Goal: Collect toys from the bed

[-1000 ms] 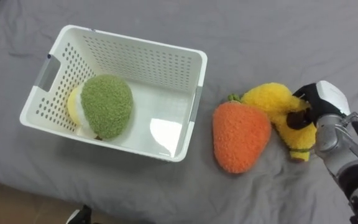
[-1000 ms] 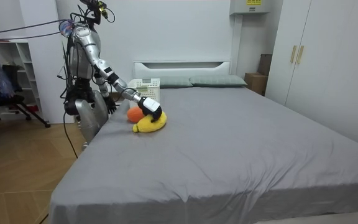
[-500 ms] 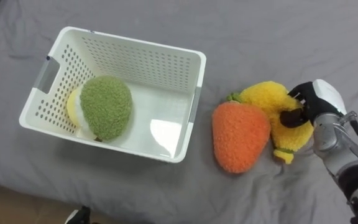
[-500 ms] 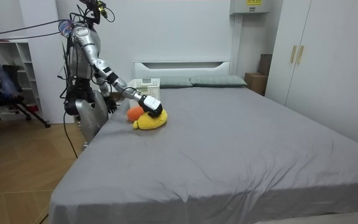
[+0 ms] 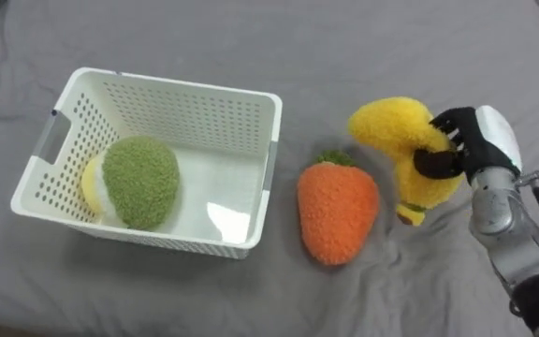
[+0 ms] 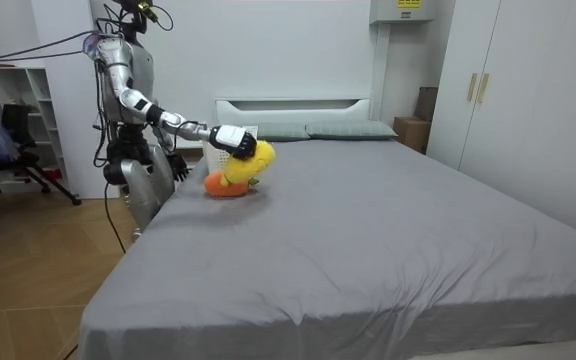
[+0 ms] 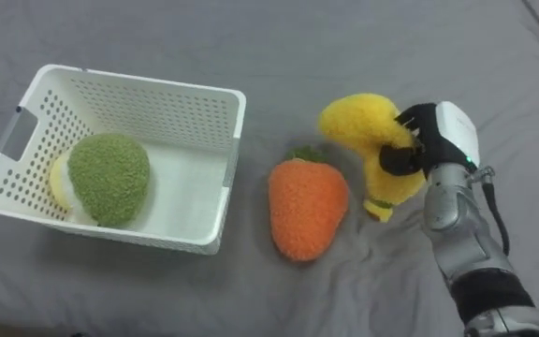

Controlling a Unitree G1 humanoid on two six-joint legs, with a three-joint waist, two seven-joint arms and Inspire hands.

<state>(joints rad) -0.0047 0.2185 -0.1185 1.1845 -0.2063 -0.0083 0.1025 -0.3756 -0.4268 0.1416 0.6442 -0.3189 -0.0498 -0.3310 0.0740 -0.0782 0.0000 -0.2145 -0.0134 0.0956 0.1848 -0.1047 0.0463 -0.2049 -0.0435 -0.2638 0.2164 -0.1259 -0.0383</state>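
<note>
The yellow plush toy (image 5: 396, 131), a curved, fuzzy banana-like shape, is in the robot's right hand (image 5: 475, 140), whose dark fingers (image 5: 438, 161) are curled round its middle and pressed into the pile. The far side of the grip is hidden behind the plush. In the room view the toy hangs clear of the sheet, with its thick rounded end up and its narrow end pointing down. The silver forearm behind the hand is cut off at the lower right edge of the eye views.

Just beside it, lying on the bed, is an orange plush carrot (image 5: 337, 213) with a small green tuft at its top. It is nubbly, broad at the top and tapering toward the robot.

Near the carrot's left stands a white plastic basket (image 5: 176, 89), rectangular, with perforated walls and a cut-out handle at each short end. In its left half lies a green oval plush toy (image 5: 140, 181). Soft pale yellow shows on its left side, and the shape of this yellow part is hard to make out.

All of this rests on the bed's smooth grey sheet (image 5: 344, 47), faintly creased.

In the room view the robot stands at the bed's side near the pillows (image 6: 348, 130). Its left hand (image 6: 175, 164) is low by its hip, and that hand is open.
</note>
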